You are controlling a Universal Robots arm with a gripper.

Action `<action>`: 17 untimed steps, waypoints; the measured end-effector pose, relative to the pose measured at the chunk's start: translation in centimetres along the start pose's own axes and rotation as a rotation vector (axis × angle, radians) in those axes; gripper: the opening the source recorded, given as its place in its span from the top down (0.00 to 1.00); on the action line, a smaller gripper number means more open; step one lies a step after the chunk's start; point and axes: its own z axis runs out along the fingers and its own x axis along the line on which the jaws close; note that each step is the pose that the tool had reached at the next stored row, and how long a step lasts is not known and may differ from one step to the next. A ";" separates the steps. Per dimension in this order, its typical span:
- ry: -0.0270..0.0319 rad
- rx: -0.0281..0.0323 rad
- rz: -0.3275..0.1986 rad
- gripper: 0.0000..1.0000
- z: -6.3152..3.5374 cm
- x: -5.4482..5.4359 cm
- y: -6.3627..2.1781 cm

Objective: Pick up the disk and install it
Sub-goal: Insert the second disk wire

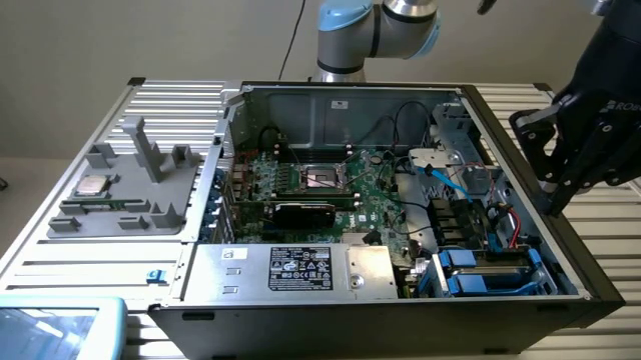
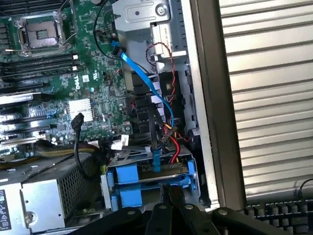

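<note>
The disk point(image 1: 488, 271) lies in the drive cage at the near corner of the open computer case point(image 1: 521, 187), on the exterior view's right. Its bright blue rails and tabs frame it, and cables run to its end. The wrist view looks down on the same disk point(image 2: 128, 174) in its bay, with blue and red cables plugged in above it. My black gripper point(image 1: 557, 201) hovers above the case's wall on the exterior view's right, apart from the disk. Its fingers point(image 2: 170, 198) are shut with nothing between them.
Inside the case are the motherboard with its processor socket point(image 1: 326, 178) and a silver box with a black label point(image 1: 300, 270). A grey fixture tray point(image 1: 125, 202) at the exterior view's left holds a small square chip point(image 1: 93, 184). A keyboard point(image 2: 279, 215) lies on the slatted table.
</note>
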 end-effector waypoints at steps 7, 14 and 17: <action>-0.0028 -0.0031 -0.113 0.89 0.05 0.1 -0.01; -0.0019 -0.0057 -0.219 0.89 0.79 0.1 0.01; -0.0014 -0.0063 -0.224 0.89 0.99 0.1 0.01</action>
